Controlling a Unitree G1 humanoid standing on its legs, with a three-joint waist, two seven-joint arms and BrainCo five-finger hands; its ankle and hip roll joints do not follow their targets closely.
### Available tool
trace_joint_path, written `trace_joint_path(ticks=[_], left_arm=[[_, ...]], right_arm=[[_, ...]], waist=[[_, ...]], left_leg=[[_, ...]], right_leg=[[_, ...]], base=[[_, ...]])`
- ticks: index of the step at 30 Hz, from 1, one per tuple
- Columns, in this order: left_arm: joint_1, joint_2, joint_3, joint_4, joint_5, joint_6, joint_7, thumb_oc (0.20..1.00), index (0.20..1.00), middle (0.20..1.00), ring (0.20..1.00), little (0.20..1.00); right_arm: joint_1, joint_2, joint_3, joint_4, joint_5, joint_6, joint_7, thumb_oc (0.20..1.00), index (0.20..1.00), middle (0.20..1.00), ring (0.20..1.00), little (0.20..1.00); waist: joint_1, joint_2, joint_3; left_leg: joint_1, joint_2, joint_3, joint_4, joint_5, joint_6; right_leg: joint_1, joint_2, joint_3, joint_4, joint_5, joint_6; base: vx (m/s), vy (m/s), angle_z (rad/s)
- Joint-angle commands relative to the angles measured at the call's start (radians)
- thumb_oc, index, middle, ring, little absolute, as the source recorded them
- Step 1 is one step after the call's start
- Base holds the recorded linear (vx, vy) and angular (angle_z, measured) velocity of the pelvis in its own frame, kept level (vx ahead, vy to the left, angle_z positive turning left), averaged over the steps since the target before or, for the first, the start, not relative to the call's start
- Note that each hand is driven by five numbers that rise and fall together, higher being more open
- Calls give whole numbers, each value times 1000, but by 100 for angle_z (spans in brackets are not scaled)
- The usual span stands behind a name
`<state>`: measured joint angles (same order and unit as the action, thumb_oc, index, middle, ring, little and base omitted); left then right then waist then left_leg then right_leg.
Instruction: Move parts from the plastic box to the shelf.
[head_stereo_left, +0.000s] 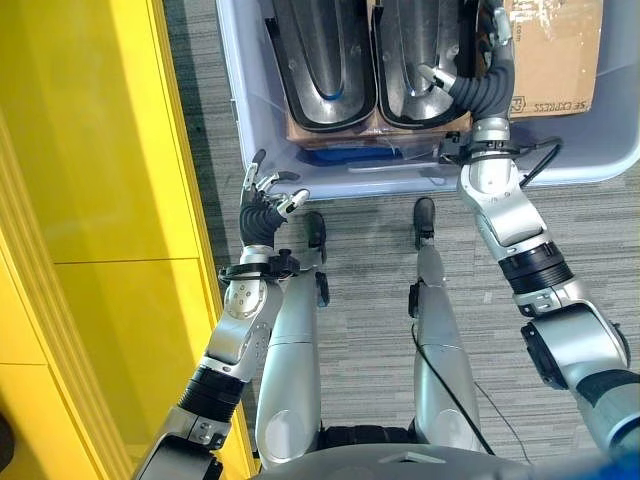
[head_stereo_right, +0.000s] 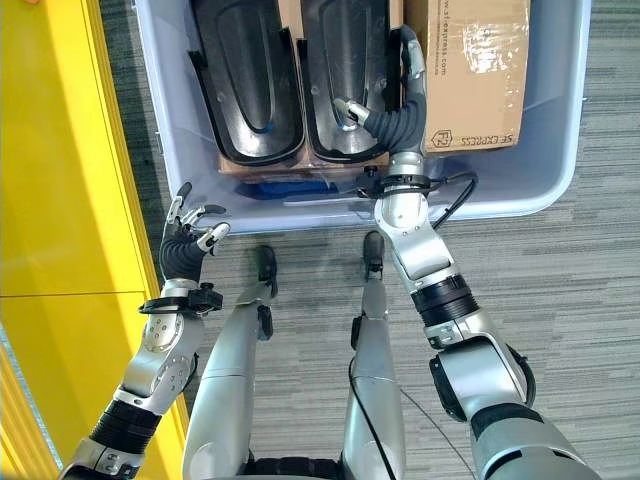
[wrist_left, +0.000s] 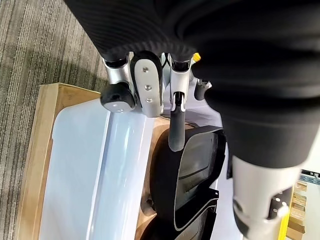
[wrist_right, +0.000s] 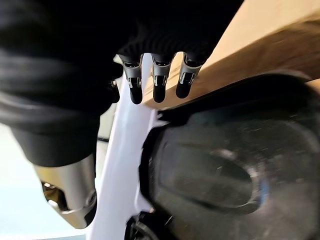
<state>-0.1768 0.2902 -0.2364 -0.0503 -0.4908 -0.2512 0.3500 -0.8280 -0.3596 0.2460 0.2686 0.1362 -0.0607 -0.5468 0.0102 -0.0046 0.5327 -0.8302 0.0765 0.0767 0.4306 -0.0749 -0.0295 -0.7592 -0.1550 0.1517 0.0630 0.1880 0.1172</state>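
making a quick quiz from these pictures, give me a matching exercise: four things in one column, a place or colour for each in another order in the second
Things
1. left robot hand
2. right robot hand
3. cardboard box
4. shelf

Places or colours
A. yellow, along the robot's left side
B. brown, lying in the plastic box to the right of the two black parts
C. inside the plastic box, at the right black part
D. over the grey floor, outside the plastic box, fingers spread

Pairs: 1-D, 2-C, 3-B, 4-A
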Motion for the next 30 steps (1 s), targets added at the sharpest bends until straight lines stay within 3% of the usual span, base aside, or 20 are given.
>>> trace_joint_path(ticks=[1, 13, 30], left_arm=[[19, 21, -21, -28, -16, 5, 26, 1000, 1000, 1000, 1000, 1000], [23, 21, -19, -36, -3, 3, 32, 1000, 1000, 1000, 1000, 1000], [53, 21, 150, -211, -125, -129, 21, 1000, 1000, 1000, 1000, 1000]], right_arm=[[23, -12, -61, -59, 23, -44, -22, 1000, 1000, 1000, 1000, 1000], [163, 18, -122, -93, 33, -72, -48, 1000, 1000, 1000, 1000, 1000], [237, 21, -157, -113, 66, -114, -36, 1000, 1000, 1000, 1000, 1000]], waist=[[-9, 34, -13], [-27, 32, -13], [-16, 45, -13]], left_leg=[[11, 3, -29, -122, 65, -12], [3, 5, -20, -121, 65, -11], [22, 3, -29, -139, 68, -17]], right_leg=[[-25, -28, -30, 180, -165, 3], [-43, -28, -36, 196, -165, 6], [-28, -29, -43, 195, -173, 7]], base=[[0, 0, 0], [0, -1, 0], [0, 0, 0]])
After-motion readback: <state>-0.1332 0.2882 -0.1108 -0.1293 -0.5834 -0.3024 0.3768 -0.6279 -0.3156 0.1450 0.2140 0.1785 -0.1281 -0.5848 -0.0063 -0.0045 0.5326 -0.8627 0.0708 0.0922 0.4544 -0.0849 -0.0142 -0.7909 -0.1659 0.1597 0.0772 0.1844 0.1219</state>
